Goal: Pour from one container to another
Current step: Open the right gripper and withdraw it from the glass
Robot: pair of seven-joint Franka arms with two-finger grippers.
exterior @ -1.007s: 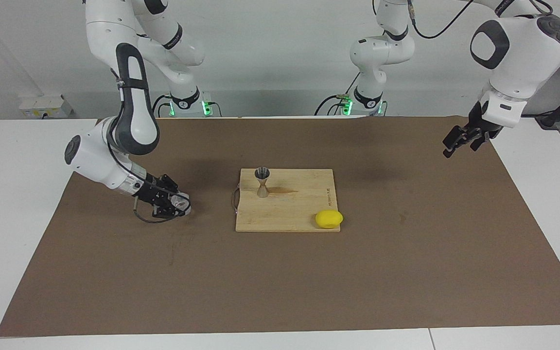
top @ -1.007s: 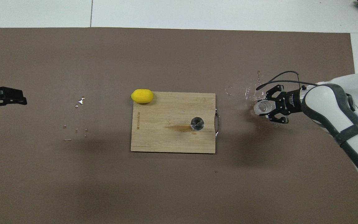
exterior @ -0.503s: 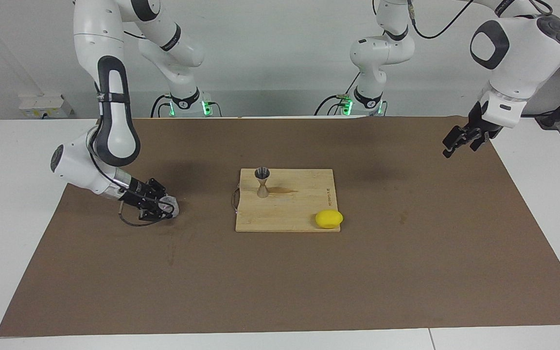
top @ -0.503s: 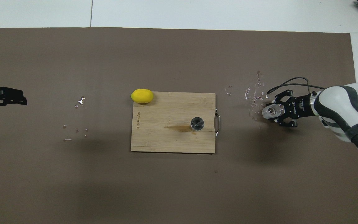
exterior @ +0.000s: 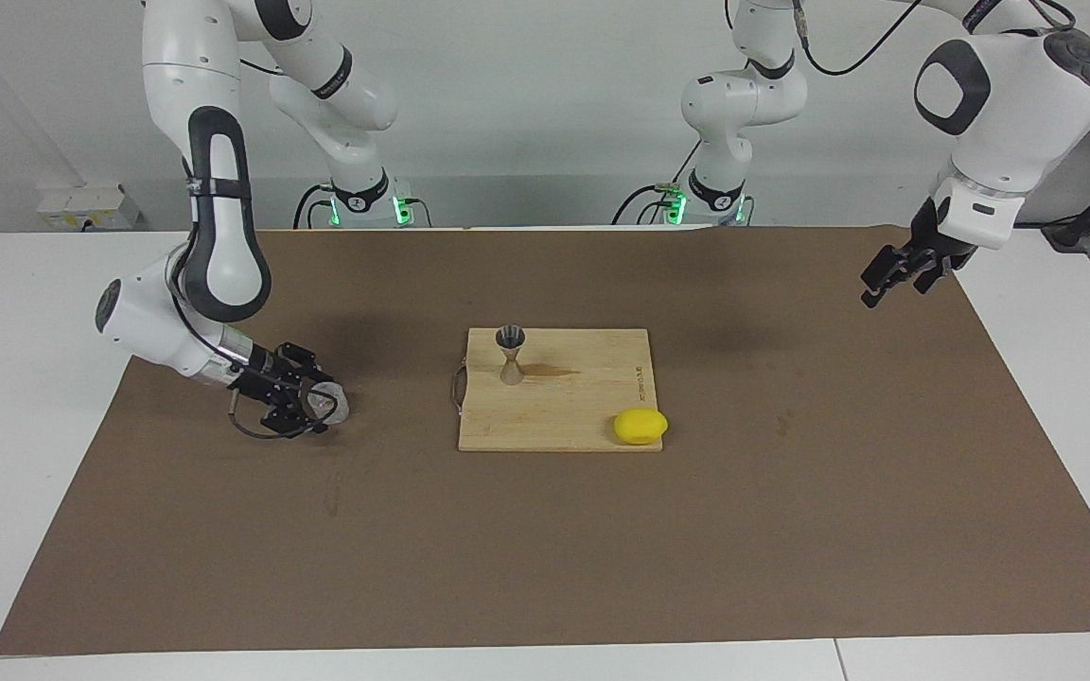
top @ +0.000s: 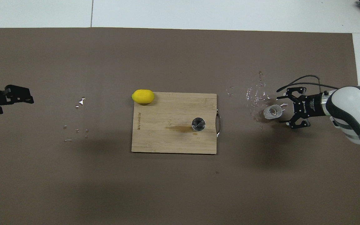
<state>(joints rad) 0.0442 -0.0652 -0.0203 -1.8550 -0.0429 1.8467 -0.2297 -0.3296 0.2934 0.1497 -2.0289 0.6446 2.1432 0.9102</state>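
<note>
The metal jigger [exterior: 510,353] stands upright on the wooden cutting board [exterior: 564,416], midway between the board's near and far edges, beside the handle. A lemon [exterior: 641,427] overlaps the board's corner farthest from the robots. Toward the right arm's end, the clear glass cup [top: 272,112] sits on the brown mat [exterior: 545,549], well apart from the board (wet splashes just beside it). The right claw [top: 287,109] is low at the cup, fingers spread apart. The left claw [exterior: 893,273] waits above the mat's edge; its fingers are open. The worktop [exterior: 25,312] rim is bare.

A brown mat [exterior: 545,530] covers a white table [exterior: 25,312] against a pale wall [exterior: 545,104].
</note>
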